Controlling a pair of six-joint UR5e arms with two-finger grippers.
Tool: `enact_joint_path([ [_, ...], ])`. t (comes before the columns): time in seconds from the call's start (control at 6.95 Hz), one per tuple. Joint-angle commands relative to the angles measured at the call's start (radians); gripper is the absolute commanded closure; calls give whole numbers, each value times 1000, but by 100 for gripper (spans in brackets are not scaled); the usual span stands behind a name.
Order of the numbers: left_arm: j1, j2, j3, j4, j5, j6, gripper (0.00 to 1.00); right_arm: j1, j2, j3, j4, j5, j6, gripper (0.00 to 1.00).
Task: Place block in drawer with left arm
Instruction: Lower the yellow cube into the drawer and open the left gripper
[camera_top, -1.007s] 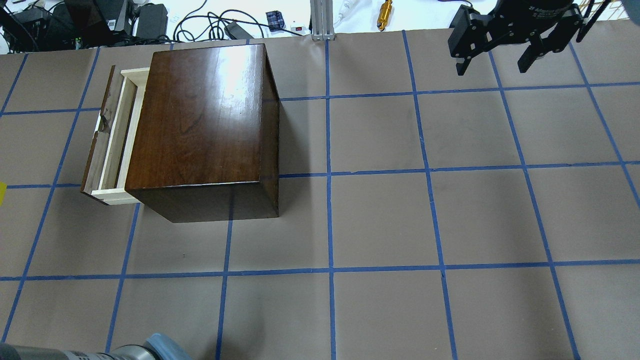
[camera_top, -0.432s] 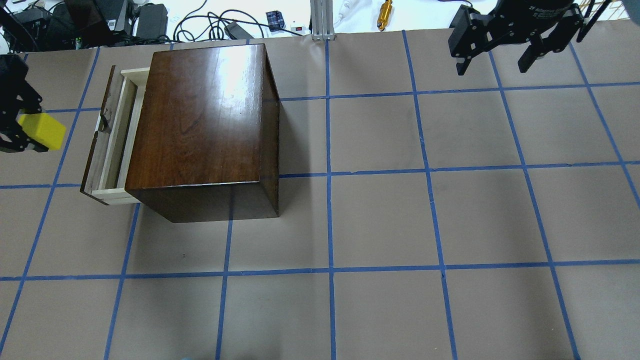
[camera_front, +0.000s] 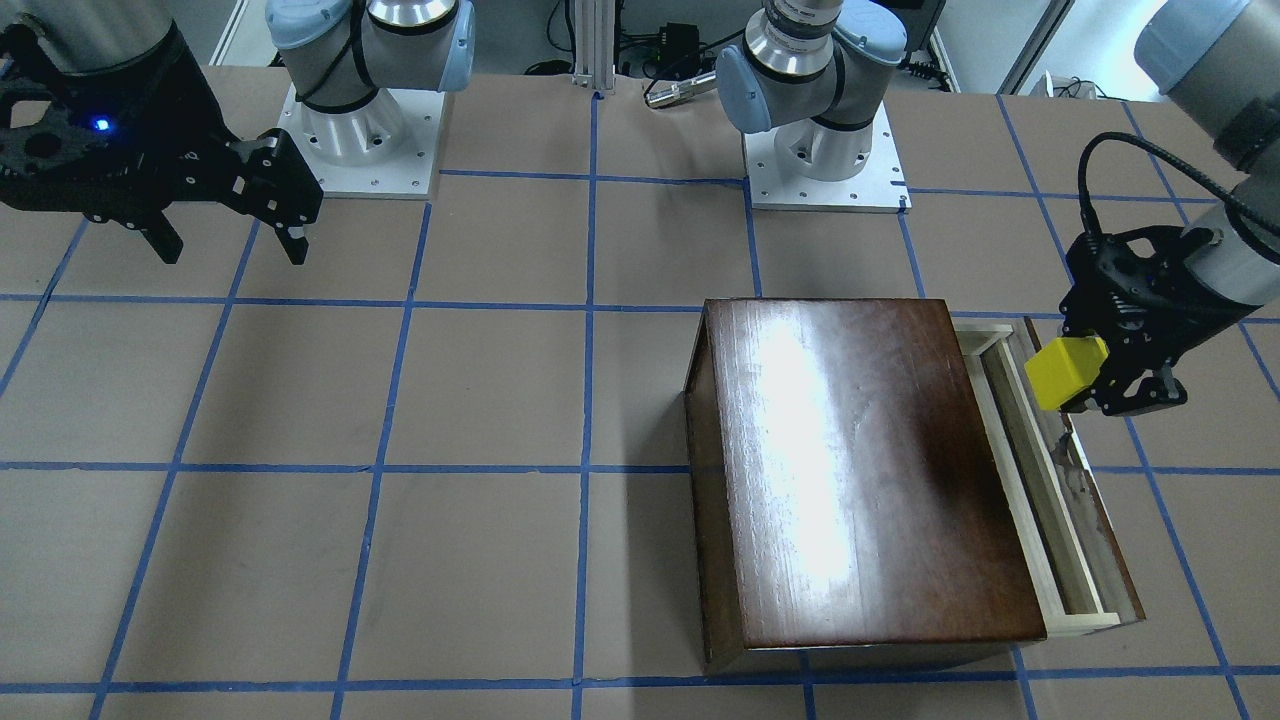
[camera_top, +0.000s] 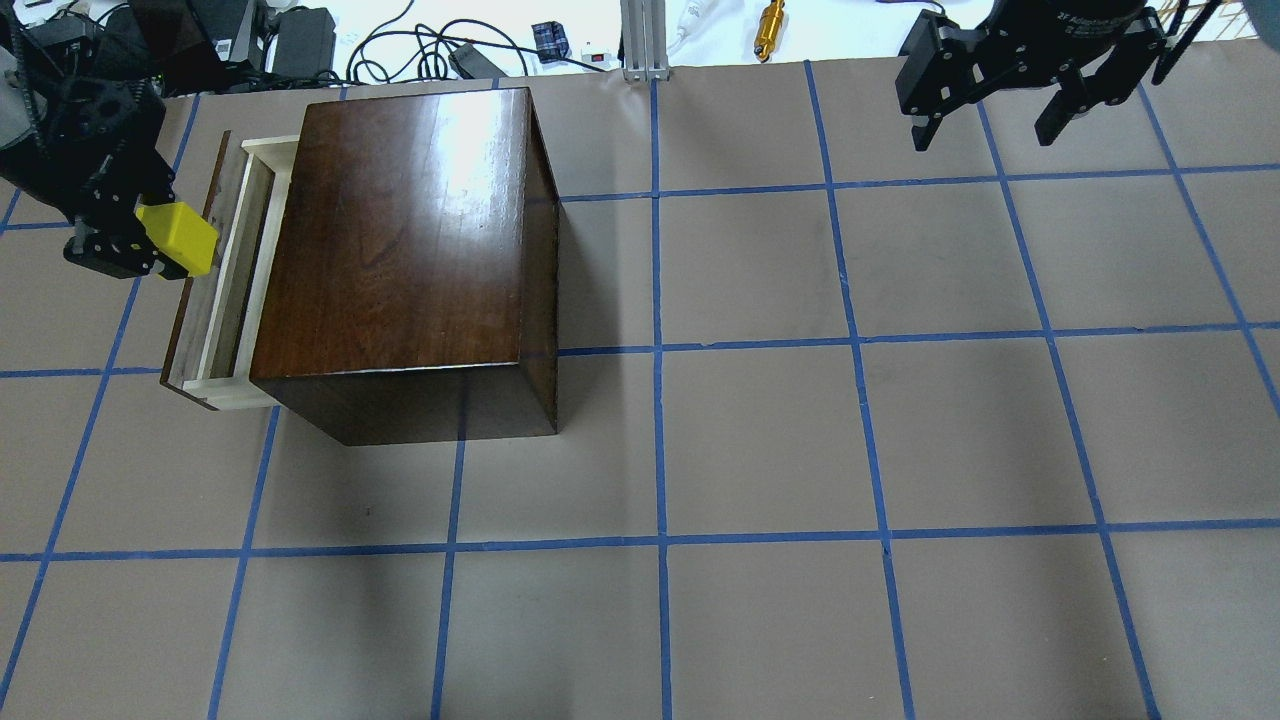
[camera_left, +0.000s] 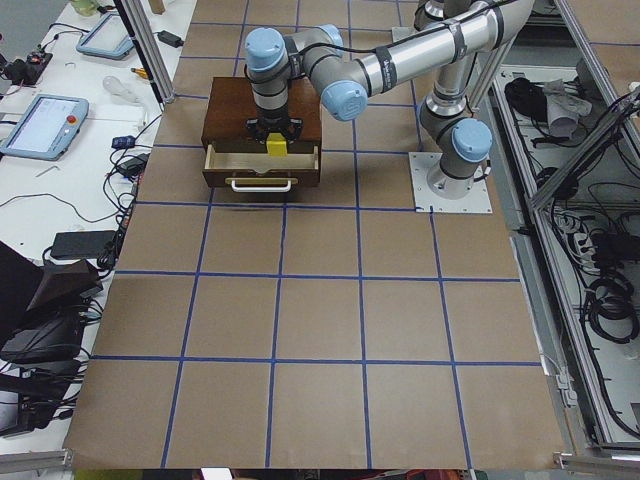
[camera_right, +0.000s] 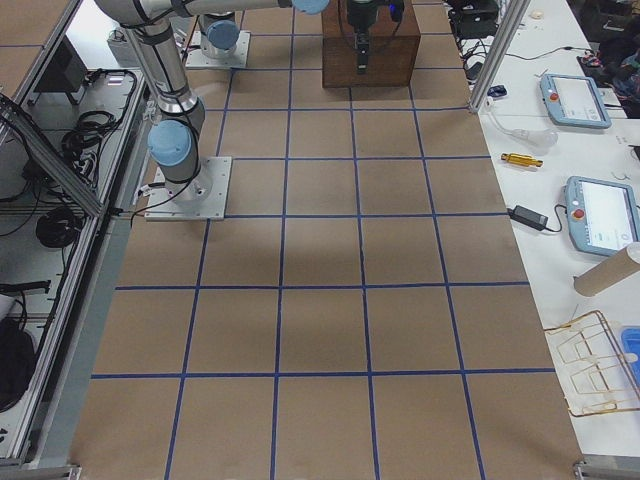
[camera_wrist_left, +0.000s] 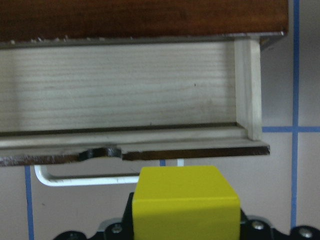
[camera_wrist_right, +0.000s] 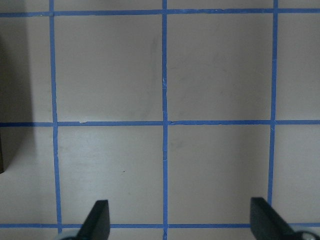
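Observation:
My left gripper (camera_top: 150, 245) is shut on the yellow block (camera_top: 180, 239) and holds it in the air just outside the worn dark front panel of the open drawer (camera_top: 228, 280). The front-facing view shows the same gripper (camera_front: 1090, 380) with the block (camera_front: 1068, 372) beside the drawer (camera_front: 1050, 500). In the left wrist view the block (camera_wrist_left: 184, 200) sits below the drawer's pale wood floor (camera_wrist_left: 120, 90). The drawer belongs to the dark-brown cabinet (camera_top: 400, 250). My right gripper (camera_top: 1000, 110) is open and empty, far off at the table's back right.
Cables and small gear (camera_top: 430, 45) lie beyond the table's far edge. A white handle (camera_wrist_left: 85, 179) hangs on the drawer front. The brown table (camera_top: 800, 450) carries a blue tape grid.
My left gripper has come in from the left edge with the yellow block and moved right and farther back, up to the drawer front. The right arm has not moved.

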Motion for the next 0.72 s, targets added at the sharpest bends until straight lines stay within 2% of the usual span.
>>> enact_joint_path([
  [0.0, -5, -49, 2, 40, -3, -14, 100, 0, 1, 0, 0, 0, 0, 0],
  [0.58, -19, -111, 7, 96, -1, -10, 100, 0, 1, 0, 0, 0, 0, 0],
])
